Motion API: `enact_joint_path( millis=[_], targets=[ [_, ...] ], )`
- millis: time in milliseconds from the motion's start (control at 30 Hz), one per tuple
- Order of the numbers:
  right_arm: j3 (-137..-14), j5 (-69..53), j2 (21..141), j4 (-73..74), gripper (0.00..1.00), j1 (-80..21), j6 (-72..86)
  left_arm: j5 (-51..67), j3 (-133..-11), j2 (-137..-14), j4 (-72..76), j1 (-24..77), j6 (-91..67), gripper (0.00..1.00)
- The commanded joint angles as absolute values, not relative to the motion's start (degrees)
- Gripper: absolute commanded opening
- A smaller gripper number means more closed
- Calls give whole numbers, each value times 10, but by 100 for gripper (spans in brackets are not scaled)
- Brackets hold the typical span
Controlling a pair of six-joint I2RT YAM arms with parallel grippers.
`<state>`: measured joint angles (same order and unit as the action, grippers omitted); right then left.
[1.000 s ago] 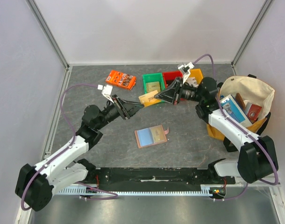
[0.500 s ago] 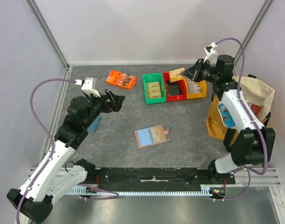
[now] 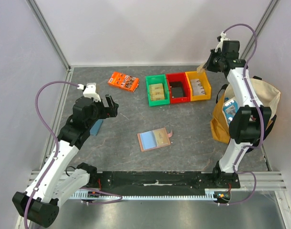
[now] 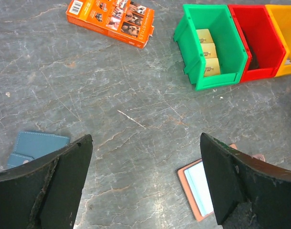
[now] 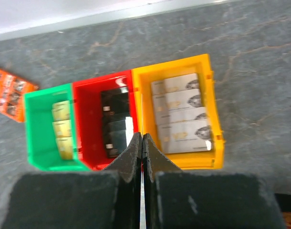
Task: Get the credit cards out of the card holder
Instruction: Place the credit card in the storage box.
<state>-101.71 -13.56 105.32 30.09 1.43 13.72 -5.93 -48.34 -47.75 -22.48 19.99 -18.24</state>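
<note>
The card holder (image 3: 155, 139) lies open and flat mid-table, tan outside with light blue lining; in the left wrist view its corner (image 4: 195, 183) shows beside my right finger. My left gripper (image 3: 109, 106) (image 4: 145, 138) hovers wide open over bare table left of it, holding nothing. At the back right, my right gripper (image 3: 206, 67) (image 5: 143, 136) is shut on a tan credit card (image 3: 201, 69), seen edge-on between the jaws (image 5: 142, 205), above the yellow bin.
Green bin (image 3: 156, 89), red bin (image 3: 178, 87) and yellow bin (image 3: 199, 86) stand in a row, each holding cards. An orange box (image 3: 123, 81) lies back left. A teal pouch (image 3: 95, 128) lies under my left arm. A canvas tote (image 3: 260, 102) stands right.
My left gripper let go of the card, opened wide and drew back left. My right arm carried the card from mid-table up to the back right over the bins.
</note>
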Motion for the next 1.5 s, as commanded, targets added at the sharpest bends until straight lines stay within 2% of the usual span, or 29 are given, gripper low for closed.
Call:
enact_joint_path(
  millis=[0,333,600,800,933,1100,1233,1467],
  targets=[
    [-1105,-59,1120,403,0,14,72,-79,-482,-472,-224,196,-152,99],
    [-1123,-157,1215,410,0,13,43,-77,-468,-455,-220,194,-142,99],
    [-1088,-192,1228,368,1,13,61,-54,-464,-460,-216,192,-134,99],
    [-1063,-129,1215,370,26,13,64,-44,-465,-469,-219,193,-134,99],
    [-1051,-92,1175,369,45,14,68,-28,-464,-475,-216,192,-135,99],
    [-1042,-33,1119,369,63,4,69,-3,-458,-482,-205,192,-155,98],
    [-1029,25,1071,368,72,-32,66,37,-453,-493,-197,193,-163,99],
    [-951,-23,971,329,74,-90,96,82,-455,-532,-203,195,-189,98]
  ],
)
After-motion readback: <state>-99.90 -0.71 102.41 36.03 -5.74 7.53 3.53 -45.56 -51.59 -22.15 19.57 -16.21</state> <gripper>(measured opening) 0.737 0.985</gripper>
